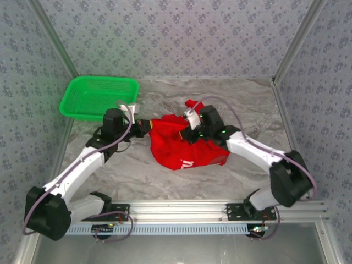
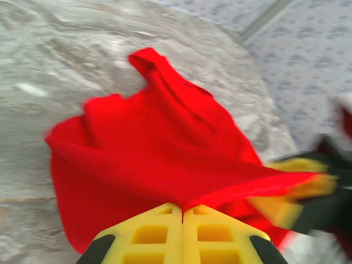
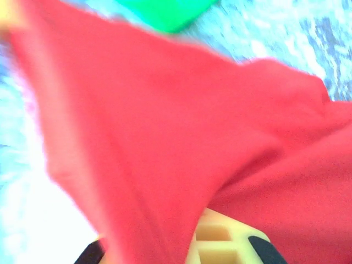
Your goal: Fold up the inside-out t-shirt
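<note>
The inside-out t-shirt [image 1: 184, 147] is a bunched red heap in the middle of the table, with a bit of white print [image 1: 187, 164] showing at its near edge. My left gripper [image 1: 147, 127] holds its left edge. In the left wrist view the yellow jaws [image 2: 182, 208] are pressed together on a pulled fold of red cloth [image 2: 165, 143]. My right gripper [image 1: 190, 132] is at the shirt's middle. In the right wrist view the cloth [image 3: 192, 121] drapes over it and hides one finger, and the gripper [image 3: 195, 223] is shut on the shirt. The right gripper's yellow fingers [image 2: 278, 212] appear blurred at the stretched fold's far end.
A green basket [image 1: 99, 80] stands at the back left of the marbled table [image 1: 137, 181], and its corner [image 3: 170, 14] shows above the cloth in the right wrist view. Patterned walls close in the back and both sides. A metal rail [image 1: 181, 212] runs along the near edge.
</note>
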Controlling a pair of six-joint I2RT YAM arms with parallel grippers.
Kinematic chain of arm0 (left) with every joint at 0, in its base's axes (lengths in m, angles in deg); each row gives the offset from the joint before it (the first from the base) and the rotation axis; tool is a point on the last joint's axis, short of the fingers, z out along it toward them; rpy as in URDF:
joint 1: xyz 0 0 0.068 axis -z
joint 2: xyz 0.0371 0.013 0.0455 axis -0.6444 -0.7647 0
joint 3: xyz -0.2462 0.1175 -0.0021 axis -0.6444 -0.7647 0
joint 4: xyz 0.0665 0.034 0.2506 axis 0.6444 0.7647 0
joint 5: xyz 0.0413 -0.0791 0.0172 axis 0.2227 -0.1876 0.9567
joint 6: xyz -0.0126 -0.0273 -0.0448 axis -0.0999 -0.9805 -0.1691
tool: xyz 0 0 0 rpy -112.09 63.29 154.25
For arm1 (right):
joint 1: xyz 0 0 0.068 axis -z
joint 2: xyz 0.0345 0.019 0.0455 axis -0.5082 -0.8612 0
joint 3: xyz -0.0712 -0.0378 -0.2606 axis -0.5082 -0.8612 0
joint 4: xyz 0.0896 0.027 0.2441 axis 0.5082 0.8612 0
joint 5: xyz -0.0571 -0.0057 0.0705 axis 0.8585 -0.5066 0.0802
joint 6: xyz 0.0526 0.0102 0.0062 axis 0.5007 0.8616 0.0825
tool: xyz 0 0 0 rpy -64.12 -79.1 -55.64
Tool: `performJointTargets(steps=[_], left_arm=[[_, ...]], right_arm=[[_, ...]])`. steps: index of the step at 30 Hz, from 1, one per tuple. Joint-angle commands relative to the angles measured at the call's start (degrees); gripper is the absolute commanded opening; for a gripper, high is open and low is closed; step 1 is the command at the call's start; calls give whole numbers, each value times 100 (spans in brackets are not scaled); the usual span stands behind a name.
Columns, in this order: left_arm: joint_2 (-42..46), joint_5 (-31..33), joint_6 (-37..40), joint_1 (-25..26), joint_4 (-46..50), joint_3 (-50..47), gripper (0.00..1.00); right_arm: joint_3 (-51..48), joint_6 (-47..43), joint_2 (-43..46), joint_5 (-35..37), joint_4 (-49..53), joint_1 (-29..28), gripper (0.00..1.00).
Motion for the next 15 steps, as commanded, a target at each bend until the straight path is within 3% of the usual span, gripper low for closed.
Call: performJointTargets(steps=[1, 5, 9, 12, 15], left_arm=[[-477, 1239, 386, -20, 277, 374, 0], [-990, 1698, 609, 160, 442, 818, 5], [-690, 1717, 792, 375, 602, 793, 32], [-24, 1468, 924, 592, 481, 331, 50], [527, 687, 1085, 832, 234, -124, 55]], right_arm=[[93, 459, 541, -1642, 540, 100, 0], [-103, 1095, 704, -2039, -76, 265, 0], [-313, 1700, 682, -2219, -868, 487, 0], [-508, 2260, 590, -2488, -1618, 682, 0], [-552, 2546, 530, -2539, -2009, 728, 0]])
